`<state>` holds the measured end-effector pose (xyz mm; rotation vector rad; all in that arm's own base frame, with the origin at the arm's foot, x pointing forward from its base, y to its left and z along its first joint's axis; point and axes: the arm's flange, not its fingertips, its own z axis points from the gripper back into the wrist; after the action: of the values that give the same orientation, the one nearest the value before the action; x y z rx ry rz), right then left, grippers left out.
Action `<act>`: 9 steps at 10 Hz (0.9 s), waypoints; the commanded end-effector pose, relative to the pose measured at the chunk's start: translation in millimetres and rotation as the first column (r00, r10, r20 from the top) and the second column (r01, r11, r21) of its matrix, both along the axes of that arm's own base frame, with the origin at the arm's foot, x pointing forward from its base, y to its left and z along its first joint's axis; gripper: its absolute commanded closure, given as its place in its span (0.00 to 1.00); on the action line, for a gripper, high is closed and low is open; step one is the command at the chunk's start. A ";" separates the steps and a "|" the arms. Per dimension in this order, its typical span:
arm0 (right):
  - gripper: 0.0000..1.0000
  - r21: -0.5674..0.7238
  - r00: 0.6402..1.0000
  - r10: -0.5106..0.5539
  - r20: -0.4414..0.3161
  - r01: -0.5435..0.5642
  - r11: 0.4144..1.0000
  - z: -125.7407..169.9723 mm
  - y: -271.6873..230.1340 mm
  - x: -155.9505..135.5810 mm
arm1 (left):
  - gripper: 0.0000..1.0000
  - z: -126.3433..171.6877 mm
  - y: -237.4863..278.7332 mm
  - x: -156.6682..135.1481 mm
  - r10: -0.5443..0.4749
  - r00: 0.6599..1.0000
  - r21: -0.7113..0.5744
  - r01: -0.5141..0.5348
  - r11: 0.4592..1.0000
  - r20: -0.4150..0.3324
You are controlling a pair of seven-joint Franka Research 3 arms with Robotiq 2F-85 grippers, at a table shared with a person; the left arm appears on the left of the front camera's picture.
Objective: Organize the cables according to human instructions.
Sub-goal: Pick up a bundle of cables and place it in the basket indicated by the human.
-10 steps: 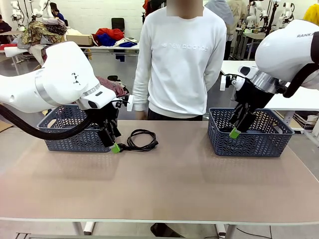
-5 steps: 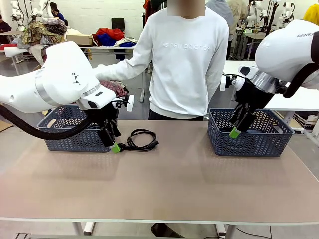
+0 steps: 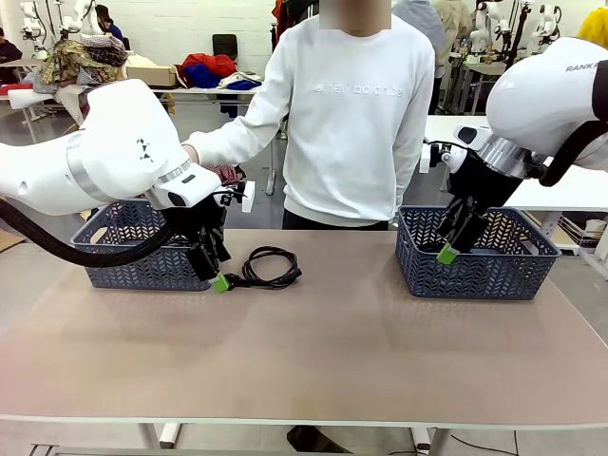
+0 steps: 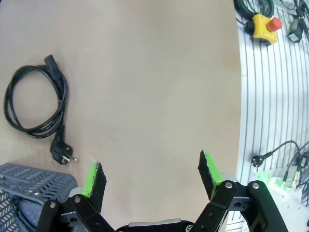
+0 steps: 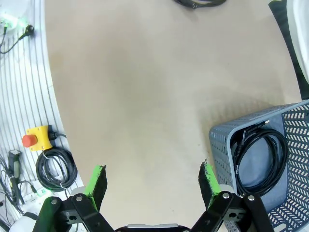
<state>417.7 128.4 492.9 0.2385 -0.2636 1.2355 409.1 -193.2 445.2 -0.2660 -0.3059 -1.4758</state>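
While the left gripper (image 3: 215, 271) hovers agape, the cable (image 3: 270, 267) lies just beside — untouched.

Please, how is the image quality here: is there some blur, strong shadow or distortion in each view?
Front view: sharp, even light, only a soft shadow under the left pincer beside the cable. Left wrist view: wide-angle bending at the table edge, cable crisp. Right wrist view: same bending; the basket casts a soft shadow, and the cable inside it is clear.
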 end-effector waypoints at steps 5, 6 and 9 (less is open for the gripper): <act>0.00 -0.001 1.000 -0.001 0.006 0.001 1.000 2.6 0.4 0.4 | 0.00 0.3 0.8 -0.7 0.002 1.000 0.000 -0.002 1.000 0.001; 0.00 -0.001 1.000 -0.001 0.006 0.001 1.000 2.6 0.4 0.4 | 0.00 0.3 0.8 -0.7 0.002 1.000 0.000 -0.002 1.000 0.001; 0.00 -0.001 1.000 -0.001 0.006 0.001 1.000 2.6 0.4 0.4 | 0.00 0.0 0.0 0.0 0.000 1.000 0.000 0.000 1.000 0.000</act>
<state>417.7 128.4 492.9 0.2385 -0.2636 1.2355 409.1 -193.2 445.2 -0.2660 -0.3059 -1.4758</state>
